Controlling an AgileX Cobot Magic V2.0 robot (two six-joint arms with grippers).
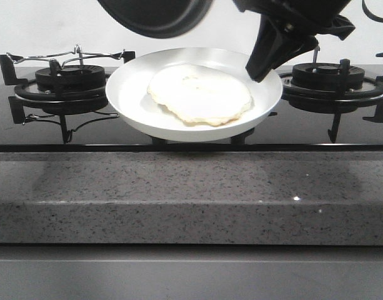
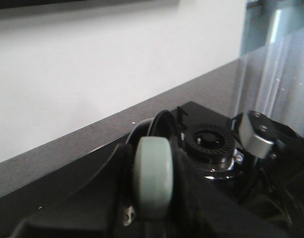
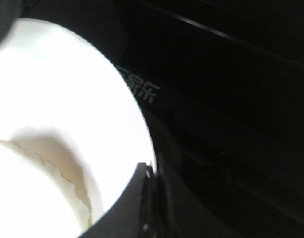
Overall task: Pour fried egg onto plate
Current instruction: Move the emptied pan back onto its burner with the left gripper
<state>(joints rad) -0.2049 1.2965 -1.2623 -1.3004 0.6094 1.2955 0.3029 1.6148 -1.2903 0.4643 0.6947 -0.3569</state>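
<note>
The white plate [image 1: 132,87] is at the middle of the stove between the two burners, and the pale fried egg [image 1: 200,94] lies flat on it. My right gripper [image 1: 261,69] reaches down from the upper right and is shut on the plate's right rim. In the right wrist view, a dark finger [image 3: 137,198] sits on the rim of the plate [image 3: 67,99], beside the egg [image 3: 28,198]. The black frying pan [image 1: 157,15] hangs tilted above the plate's far left. My left gripper [image 2: 152,198] is shut on the pan's pale green handle [image 2: 152,168].
Gas burners with black pan supports stand left [image 1: 69,78] and right [image 1: 328,78] of the plate on the black glass hob [image 3: 231,124]. A speckled grey counter edge [image 1: 191,194] runs along the front. A white wall rises behind. One burner [image 2: 209,144] shows in the left wrist view.
</note>
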